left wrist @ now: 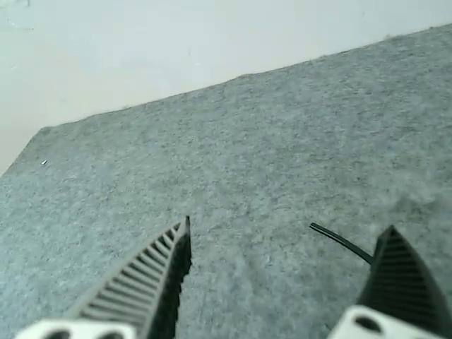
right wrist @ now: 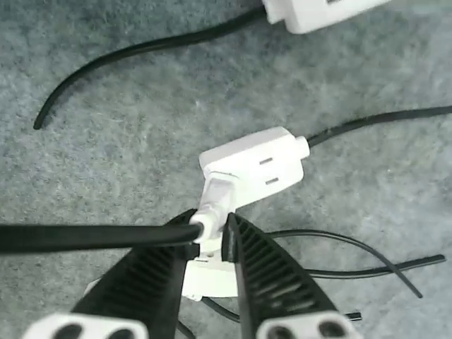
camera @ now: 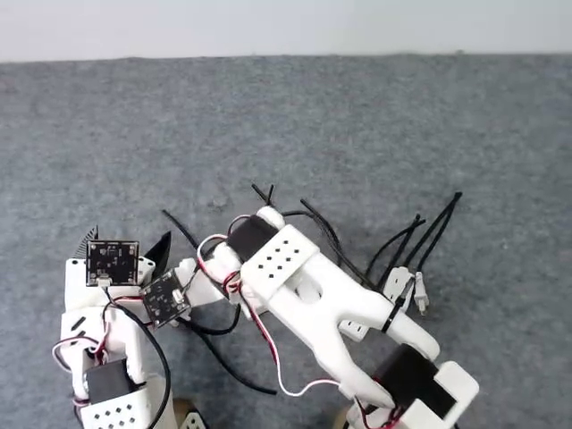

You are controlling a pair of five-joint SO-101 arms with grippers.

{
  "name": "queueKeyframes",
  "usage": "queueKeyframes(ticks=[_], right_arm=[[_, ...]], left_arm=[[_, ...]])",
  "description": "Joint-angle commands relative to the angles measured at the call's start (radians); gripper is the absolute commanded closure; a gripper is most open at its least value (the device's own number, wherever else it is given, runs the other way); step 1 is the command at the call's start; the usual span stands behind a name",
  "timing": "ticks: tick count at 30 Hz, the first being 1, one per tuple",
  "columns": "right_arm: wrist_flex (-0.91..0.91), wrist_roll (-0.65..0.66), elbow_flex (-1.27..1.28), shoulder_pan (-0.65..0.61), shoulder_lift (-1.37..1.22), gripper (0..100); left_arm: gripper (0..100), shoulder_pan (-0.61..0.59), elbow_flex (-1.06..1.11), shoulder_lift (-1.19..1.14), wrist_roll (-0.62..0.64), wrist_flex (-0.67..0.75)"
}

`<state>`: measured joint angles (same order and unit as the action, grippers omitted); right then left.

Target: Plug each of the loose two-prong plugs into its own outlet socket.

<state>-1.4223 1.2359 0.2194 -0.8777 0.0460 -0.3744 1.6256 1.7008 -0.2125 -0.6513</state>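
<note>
My right gripper is shut on a white two-prong plug with a black cable. The plug's nose sits against the end of a white outlet socket lying on the grey carpet; its prongs are hidden. A second white socket lies farther off, and another white piece lies under the fingers. In the high view a loose white plug with bare prongs lies beside the right arm. My left gripper hangs open over bare carpet, also seen as the left gripper at the lower left.
Several black cables fan out on the carpet right of the right arm. A black cable end lies just ahead of the left fingers. Thin cables cross beside the socket. A pale wall bounds the far carpet edge.
</note>
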Motion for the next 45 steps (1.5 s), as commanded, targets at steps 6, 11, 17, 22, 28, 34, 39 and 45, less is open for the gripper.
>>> queueKeyframes(ticks=[6, 11, 17, 22, 28, 34, 39, 45], right_arm=[[0.001, 0.051, 0.003, -0.019, -0.033, 99.1], [0.036, 0.055, 0.002, -0.008, -0.079, 99.1], [0.073, 0.057, -0.002, -0.005, -0.081, 99.1], [0.070, 0.094, -0.018, 0.007, -0.085, 99.1], [0.070, 0.135, -0.017, 0.061, -0.090, 99.1], [0.028, 0.167, 0.011, 0.061, -0.090, 99.1], [0.028, 0.169, 0.023, 0.059, -0.090, 99.1], [0.028, 0.167, 0.038, 0.022, -0.088, 99.1]], left_arm=[[62, -0.011, -0.004, 0.006, -0.017, 0.038], [62, -0.052, -0.004, 0.000, -0.009, 0.072], [62, -0.052, 0.005, 0.006, -0.009, 0.075], [62, -0.049, 0.005, 0.002, -0.009, 0.075], [62, -0.049, 0.007, 0.002, -0.009, 0.075], [62, -0.049, 0.008, 0.002, -0.009, 0.075], [62, -0.048, 0.016, 0.006, -0.009, 0.078], [62, -0.048, 0.025, 0.000, -0.009, 0.104]])
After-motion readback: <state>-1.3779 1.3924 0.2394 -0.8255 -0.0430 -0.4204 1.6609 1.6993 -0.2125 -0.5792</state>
